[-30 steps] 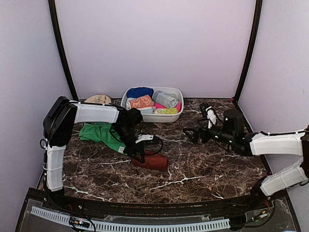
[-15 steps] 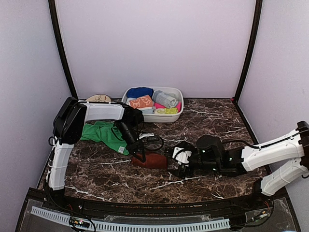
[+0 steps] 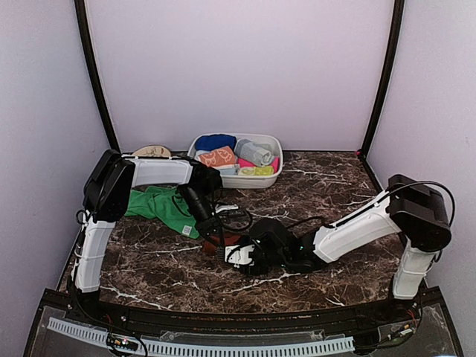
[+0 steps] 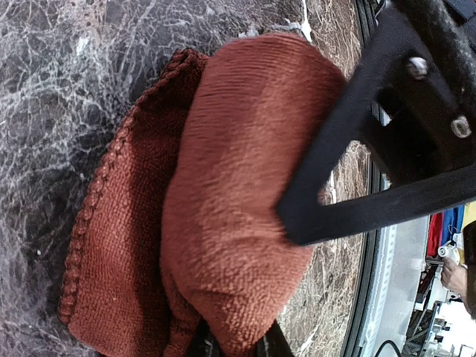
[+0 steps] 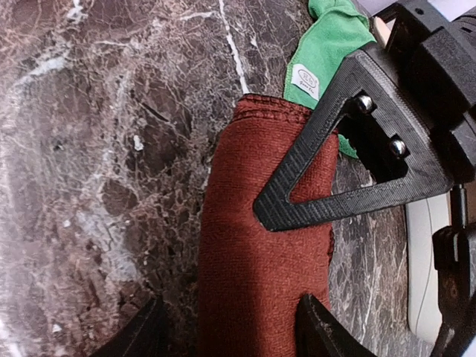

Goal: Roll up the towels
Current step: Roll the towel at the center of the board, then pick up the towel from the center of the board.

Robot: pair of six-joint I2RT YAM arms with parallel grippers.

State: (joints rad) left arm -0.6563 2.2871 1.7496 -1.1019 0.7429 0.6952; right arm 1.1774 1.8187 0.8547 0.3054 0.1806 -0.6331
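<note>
The rust-brown towel (image 3: 232,243) lies rolled on the marble table, left of centre. My left gripper (image 3: 216,238) is shut on one end of it; in the left wrist view the roll (image 4: 223,186) fills the frame, pinched between the jaws (image 4: 234,346). My right gripper (image 3: 249,256) is open and straddles the roll's other end (image 5: 260,260), with its fingers (image 5: 230,331) on either side. The green towel (image 3: 160,207) lies crumpled to the left, and its white tag (image 5: 305,76) shows. The orange printed towel (image 3: 218,157) sits rolled in the basin.
The white oval basin (image 3: 274,141) stands at the back centre and holds several rolled towels. A tan object (image 3: 152,152) lies at the back left. Black frame posts stand at both back corners. The right arm stretches low across the table's right half.
My right arm has swung from the back right down and left to the rust-brown towel, and its open fingers now straddle the roll's end. My left gripper has stayed on the towel.
</note>
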